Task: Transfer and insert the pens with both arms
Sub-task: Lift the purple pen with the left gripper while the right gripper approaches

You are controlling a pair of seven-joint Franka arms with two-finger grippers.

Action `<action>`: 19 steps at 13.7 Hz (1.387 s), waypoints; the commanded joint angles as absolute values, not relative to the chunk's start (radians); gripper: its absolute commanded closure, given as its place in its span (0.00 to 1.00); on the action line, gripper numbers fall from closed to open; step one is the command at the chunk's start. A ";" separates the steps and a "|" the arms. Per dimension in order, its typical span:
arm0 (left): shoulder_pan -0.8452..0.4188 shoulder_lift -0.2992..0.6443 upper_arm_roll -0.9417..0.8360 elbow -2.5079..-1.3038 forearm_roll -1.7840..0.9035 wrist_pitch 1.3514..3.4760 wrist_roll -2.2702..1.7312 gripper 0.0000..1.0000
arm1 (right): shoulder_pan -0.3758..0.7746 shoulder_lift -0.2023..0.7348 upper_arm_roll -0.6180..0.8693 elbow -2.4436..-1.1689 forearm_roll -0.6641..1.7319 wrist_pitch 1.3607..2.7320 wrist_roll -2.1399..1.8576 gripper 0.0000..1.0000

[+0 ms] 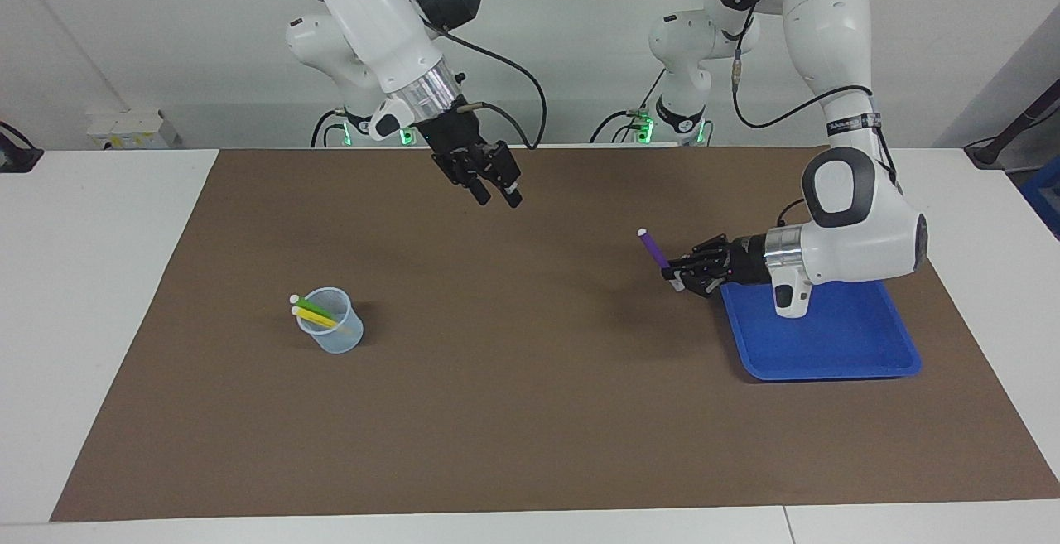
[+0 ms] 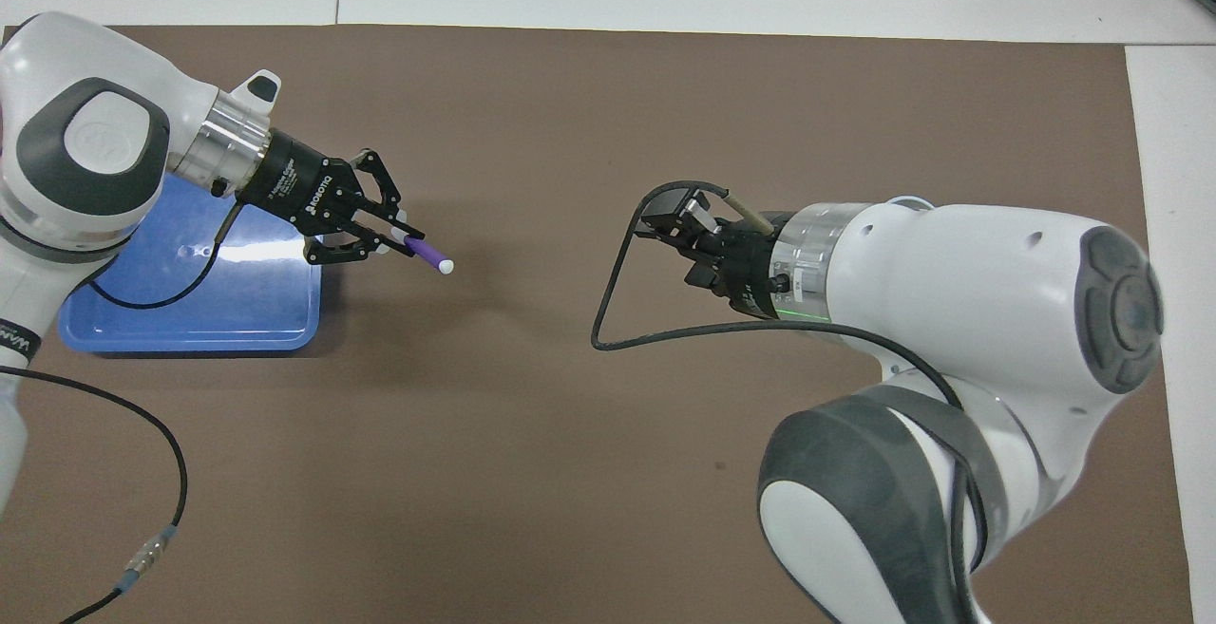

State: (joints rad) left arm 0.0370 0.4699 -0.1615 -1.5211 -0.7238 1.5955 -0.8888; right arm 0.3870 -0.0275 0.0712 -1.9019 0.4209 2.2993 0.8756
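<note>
My left gripper (image 1: pixel 672 275) (image 2: pixel 394 237) is shut on the purple pen (image 1: pixel 652 247) (image 2: pixel 426 255). It holds the pen tilted in the air over the brown mat, just off the blue tray (image 1: pixel 828 345) (image 2: pixel 190 311), with the whitish end pointing away from the tray. My right gripper (image 1: pixel 498 196) (image 2: pixel 674 220) hangs over the mat, open and with nothing in it. The yellow pen (image 1: pixel 319 318) and the green pen (image 1: pixel 313 306) lean in a clear cup (image 1: pixel 335 333) toward the right arm's end. In the overhead view the right arm hides the cup.
The brown mat (image 1: pixel 530 411) covers most of the white table. The tray has nothing in it. A black cable (image 2: pixel 608 320) loops off the right wrist, and another cable (image 2: pixel 142 434) hangs in the air by the left arm.
</note>
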 commanded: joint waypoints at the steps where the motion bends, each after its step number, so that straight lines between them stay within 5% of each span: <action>1: -0.021 0.437 -0.152 -1.558 -0.761 1.621 -0.992 1.00 | 0.416 -0.006 0.072 -1.905 0.443 2.329 0.890 0.36; 6: -0.156 0.354 -0.152 -1.600 -0.819 1.776 -1.251 1.00 | 0.454 0.037 0.072 -1.902 0.443 2.407 0.911 0.44; 19: -0.176 0.344 -0.150 -1.608 -0.818 1.781 -1.258 1.00 | 0.459 0.063 0.074 -1.891 0.443 2.428 0.908 0.53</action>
State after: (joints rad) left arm -0.1614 0.3755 -0.1581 -1.5694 -0.8032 1.7609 -1.2547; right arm 0.4550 0.0431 0.0716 -1.9034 0.4210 2.3991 0.9021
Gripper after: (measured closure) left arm 0.824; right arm 0.520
